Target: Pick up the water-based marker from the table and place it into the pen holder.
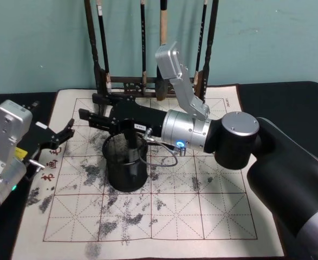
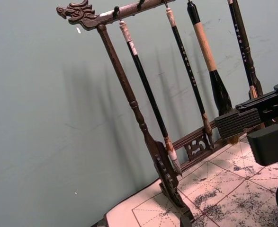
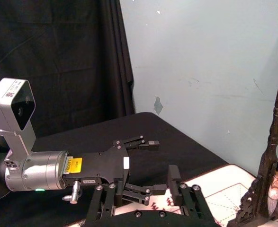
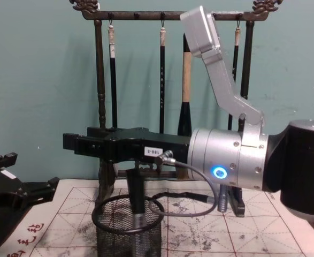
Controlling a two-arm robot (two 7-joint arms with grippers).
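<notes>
On the dark bench a gridded, ink-stained calligraphy mat (image 1: 202, 216) carries the pen holder (image 1: 126, 165), the marker (image 4: 137, 195) standing inside it beneath the right gripper (image 1: 85, 116), jaws apart, the left gripper (image 1: 66, 131) idle beside, jaws apart, before the brush rack (image 4: 100, 80).

The head view looks steeply down on the desk, the chest view level and close. Both share the pen holder (image 1: 125, 162) and brush rack (image 4: 100, 101); both wrist views also face the rack.
</notes>
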